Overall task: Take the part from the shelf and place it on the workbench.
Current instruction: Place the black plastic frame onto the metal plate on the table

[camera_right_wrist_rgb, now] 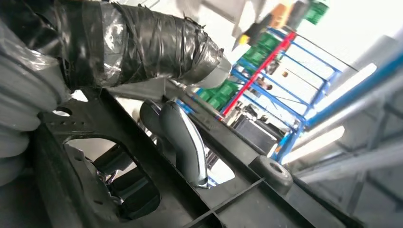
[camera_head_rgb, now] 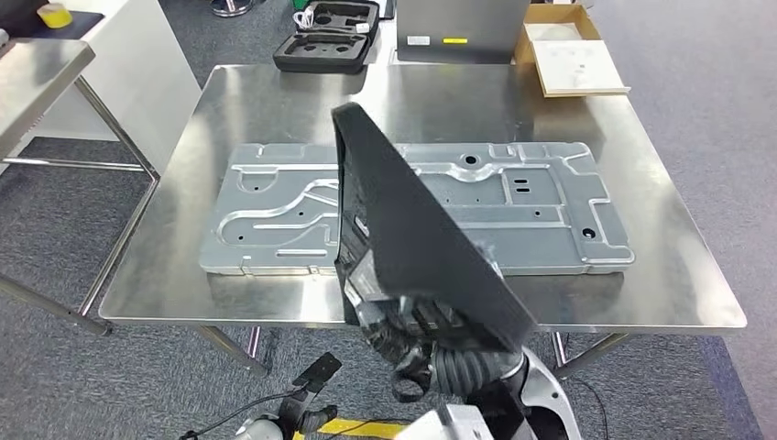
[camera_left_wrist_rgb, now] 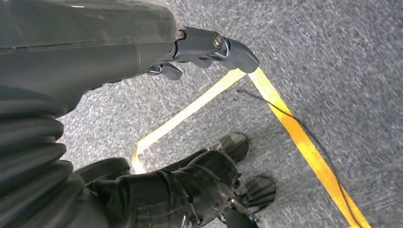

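A large flat black part stands tilted on edge in front of me, reaching up over the near half of the steel workbench. My right hand grips it from below at the bench's near edge. In the right wrist view its fingers curl through an opening in the black part. A silver stamped metal panel lies flat in the middle of the bench, partly hidden by the part. My left hand hangs over the grey floor with nothing in it.
Beyond the bench's far edge are a black foam case, a grey metal box and a cardboard box. Another steel table stands at the left. Yellow tape lines cross the carpet.
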Available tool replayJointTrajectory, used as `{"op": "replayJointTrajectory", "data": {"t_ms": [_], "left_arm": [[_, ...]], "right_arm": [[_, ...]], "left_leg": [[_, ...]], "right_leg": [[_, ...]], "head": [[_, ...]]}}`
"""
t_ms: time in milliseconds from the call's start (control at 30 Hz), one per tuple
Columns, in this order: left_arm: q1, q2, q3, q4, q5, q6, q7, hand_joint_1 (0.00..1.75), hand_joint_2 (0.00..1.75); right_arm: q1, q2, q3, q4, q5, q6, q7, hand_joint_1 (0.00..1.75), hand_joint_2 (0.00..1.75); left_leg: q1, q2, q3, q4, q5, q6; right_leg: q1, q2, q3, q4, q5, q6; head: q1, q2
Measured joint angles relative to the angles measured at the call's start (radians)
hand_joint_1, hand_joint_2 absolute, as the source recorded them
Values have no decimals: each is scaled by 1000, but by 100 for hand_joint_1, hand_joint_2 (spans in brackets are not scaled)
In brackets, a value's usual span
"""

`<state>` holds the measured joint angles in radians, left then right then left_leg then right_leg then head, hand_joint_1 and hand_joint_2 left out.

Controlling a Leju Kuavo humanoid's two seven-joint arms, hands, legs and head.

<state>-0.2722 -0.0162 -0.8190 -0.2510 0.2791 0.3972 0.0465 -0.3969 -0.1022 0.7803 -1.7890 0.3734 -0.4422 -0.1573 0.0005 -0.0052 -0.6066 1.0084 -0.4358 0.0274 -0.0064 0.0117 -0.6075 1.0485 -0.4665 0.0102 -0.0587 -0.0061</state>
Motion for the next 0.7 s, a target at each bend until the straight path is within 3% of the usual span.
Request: {"op": "replayJointTrajectory", "data": {"t_ms": [67,133,167,200,267,333,367,500,567,633,700], "left_arm": [[-3,-2,0,0,-2,-2,-1,0,175],[-3,-4,-1,0,-6,-8,-1,0,175],[-3,-5,-1,0,-8,-11,-2,0,175],[-3,-5,-1,0,-9,-15,-2,0,175],[-4,-7,-3,0,-12,-21,-6,0,175],[-9,-9,-10,0,-15,-23,-11,0,175],[-11,-10,-14,0,-16,-23,-13,0,175],[-11,-12,-20,0,-10,-26,-18,0,175],[-12,-12,-22,1,-7,-29,-20,0,175],[-10,-12,-26,1,-6,-30,-23,0,175],[-2,-12,-27,1,-1,-31,-26,0,175]], "right_arm": [[-19,-9,-9,5,8,18,10,175,175],[-32,-15,-12,11,13,40,18,175,175],[-41,-18,-12,14,16,55,25,175,175],[-57,-23,-12,20,21,76,35,175,175],[-117,-38,-12,44,40,133,63,175,175],[-202,-55,-10,89,71,200,99,175,175],[-244,-62,-8,118,95,233,119,175,175],[-376,-86,3,235,231,309,178,175,175],[-434,-97,17,302,293,322,194,175,175],[-472,-114,29,368,349,340,218,175,175],[-492,-131,33,412,388,363,243,175,175]], "left_leg": [[4,1,7,-8,3,8],[4,1,8,-7,1,12],[4,1,8,-5,-1,12],[5,1,8,-2,-3,11],[7,1,7,10,-12,5],[5,1,0,29,-23,-6],[4,0,-4,36,-26,-12],[4,-1,-17,49,-35,-29],[6,0,-52,122,-76,-37],[7,0,-117,249,-130,-40],[7,0,-152,312,-137,-39]], "right_leg": [[-2,-3,-37,80,-43,8],[-4,-3,-103,205,-94,13],[-6,-3,-126,245,-100,17],[-9,-3,-135,251,-88,20],[-17,-5,-99,161,-21,26],[-19,-5,-51,55,20,26],[-17,-5,-39,28,24,22],[-15,-6,-40,20,24,-5],[-17,-8,-39,18,27,-15],[-14,-12,-40,18,27,-19],[-10,-15,-40,18,26,-20]], "head": [[2,0],[4,0],[3,0],[4,0],[4,0],[5,0],[5,0],[0,0],[-5,0],[-9,0],[-9,0]]}}
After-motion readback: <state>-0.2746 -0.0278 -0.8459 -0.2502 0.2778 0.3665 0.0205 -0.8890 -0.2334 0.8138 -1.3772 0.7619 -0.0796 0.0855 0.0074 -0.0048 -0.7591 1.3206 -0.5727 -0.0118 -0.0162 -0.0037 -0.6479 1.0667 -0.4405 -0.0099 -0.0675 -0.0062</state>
